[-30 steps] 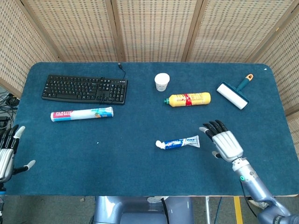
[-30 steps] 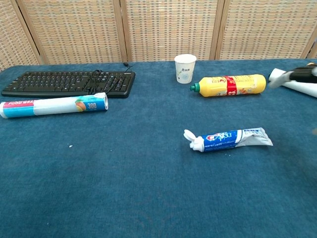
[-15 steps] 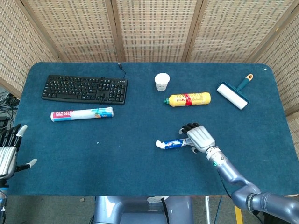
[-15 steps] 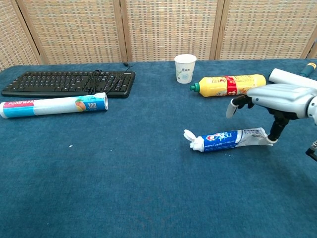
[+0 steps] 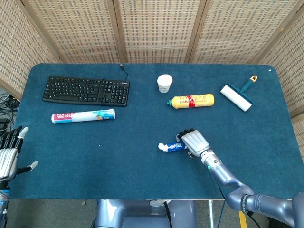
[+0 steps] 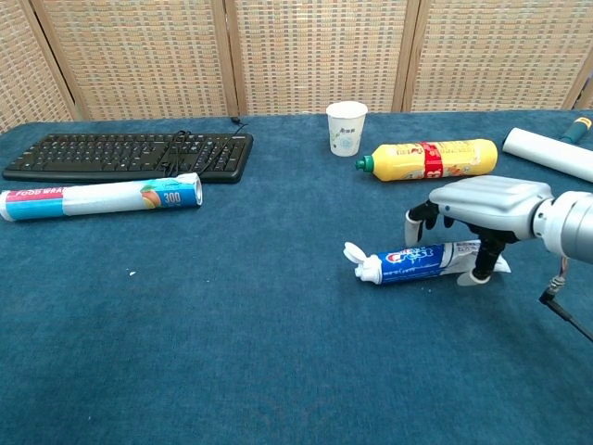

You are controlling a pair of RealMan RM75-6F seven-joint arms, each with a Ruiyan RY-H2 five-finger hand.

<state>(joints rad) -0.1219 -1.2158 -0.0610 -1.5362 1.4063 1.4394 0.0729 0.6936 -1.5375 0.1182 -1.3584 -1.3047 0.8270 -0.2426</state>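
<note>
Spread over the blue tabletop (image 5: 142, 166), largest to smallest: one keyboard (image 5: 86, 90), one film roll (image 5: 83, 116), one lint roller (image 5: 237, 95), one yellow bottle (image 5: 191, 100), one toothpaste tube (image 6: 422, 260) lying just right of the middle, one paper cup (image 5: 164, 83). Arched over the tube's tail end, right hand (image 6: 486, 206), fingers (image 6: 418, 216) curled down around it but not clearly gripping. Off the tabletop's left edge, left hand (image 5: 10, 151), fingers apart, holding nothing.
</note>
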